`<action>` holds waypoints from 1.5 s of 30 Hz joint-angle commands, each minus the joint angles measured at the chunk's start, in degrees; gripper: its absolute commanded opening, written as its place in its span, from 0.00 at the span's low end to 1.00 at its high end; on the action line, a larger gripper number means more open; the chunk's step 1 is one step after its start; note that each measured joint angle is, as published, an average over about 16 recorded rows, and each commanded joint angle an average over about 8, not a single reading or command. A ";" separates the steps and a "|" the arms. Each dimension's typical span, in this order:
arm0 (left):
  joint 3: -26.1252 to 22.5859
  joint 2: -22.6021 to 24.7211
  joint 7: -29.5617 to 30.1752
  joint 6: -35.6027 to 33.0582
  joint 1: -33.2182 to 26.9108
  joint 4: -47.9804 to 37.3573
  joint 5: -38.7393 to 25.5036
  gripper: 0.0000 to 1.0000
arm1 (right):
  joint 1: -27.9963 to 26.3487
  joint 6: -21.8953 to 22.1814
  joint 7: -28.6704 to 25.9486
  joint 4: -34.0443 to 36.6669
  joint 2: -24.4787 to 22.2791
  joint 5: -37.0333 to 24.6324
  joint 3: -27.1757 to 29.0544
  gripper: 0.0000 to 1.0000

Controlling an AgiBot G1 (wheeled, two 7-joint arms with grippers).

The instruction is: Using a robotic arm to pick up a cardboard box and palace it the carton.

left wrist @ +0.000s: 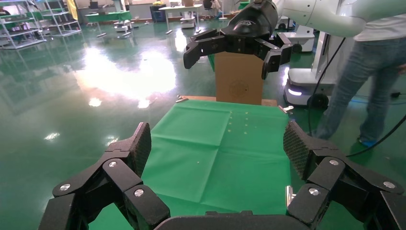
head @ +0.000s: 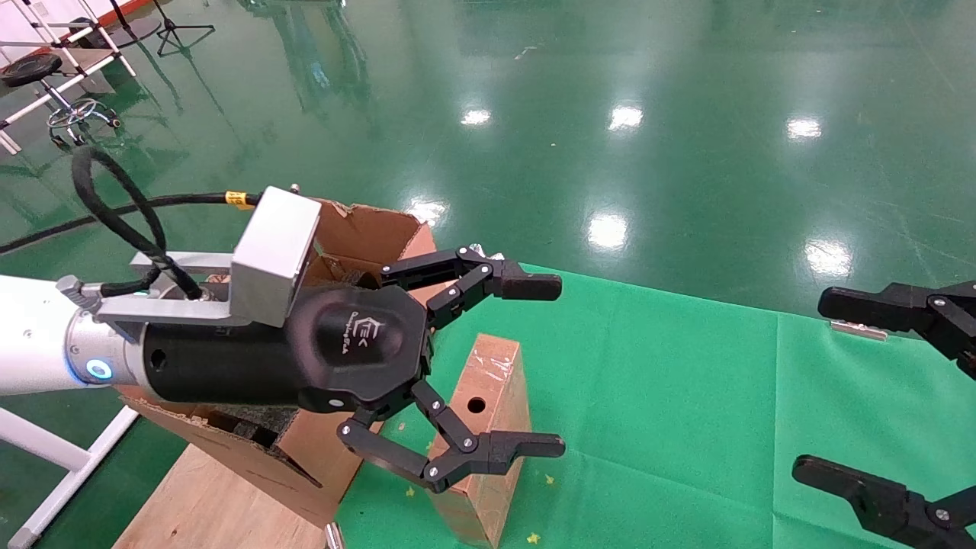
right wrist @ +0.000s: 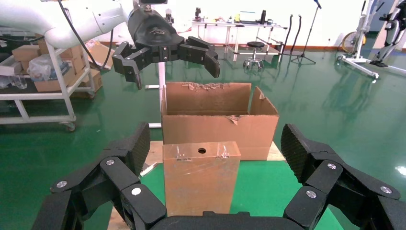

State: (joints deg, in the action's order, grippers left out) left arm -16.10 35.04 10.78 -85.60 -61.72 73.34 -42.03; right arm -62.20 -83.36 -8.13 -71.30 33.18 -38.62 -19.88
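Head view: green-cloth tabletop (head: pixel 686 396) carries the box. The carton (head: pixel 358 229) sits on bare wood at the left end, flaps ragged, opening up, mostly hidden behind the left arm (head: pixel 30 335). The box (head: pixel 488 427) stands upright on the cloth just beside the carton, hole face and taped top showing, not lifted and not touched. Left claw (head: pixel 534 366) is spread wide, empty, hovering above and slightly carton-side of the box; one finger shows above the box top, the other crosses in front of its lower half, but no contact I can confirm. Right claw (head: pixel 877 389) sits at the right edge of the tabletop, well apart from the box, also released and empty, looks parked. Right wrist view confirms layout: box (right wrist: pixel 201 177) in front, carton (right wrist: pixel 218 120) right behind it, left claw (right wrist: pixel 167 52) hanging open above both. Left wrist view shows only cloth between its own fingers (left wrist: pixel 136 148), nothing bracketed. Judgement: still in the approach step of the pick, nothing placed yet. Next move calls for bringing the left claw down so the fingers straddle the box's narrow sides, closing squarely, then lifting clear of the carton's flaps before moving over the opening. The tape looks slick, so the grip should land on bare cardboard.
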 commanded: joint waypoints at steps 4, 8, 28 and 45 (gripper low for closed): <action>0.00 0.00 0.00 0.00 0.00 0.00 0.00 1.00 | 0.00 0.00 0.00 0.00 0.00 0.00 0.00 1.00; 0.00 0.00 0.00 0.00 0.00 0.00 0.00 1.00 | 0.00 0.00 0.00 0.00 0.00 0.00 0.00 1.00; -3.50 -1.21 2.64 2.31 -4.42 3.69 -10.83 1.00 | 0.00 0.00 0.00 0.01 0.00 0.00 0.00 0.00; -8.42 0.12 7.97 5.90 -12.72 4.14 -27.65 1.00 | 0.00 0.01 0.00 0.02 -0.01 0.01 0.00 0.00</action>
State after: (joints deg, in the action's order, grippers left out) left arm -24.64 35.33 20.49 -81.05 -75.19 77.30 -68.97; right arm -62.20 -83.34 -8.13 -71.27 33.17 -38.61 -19.88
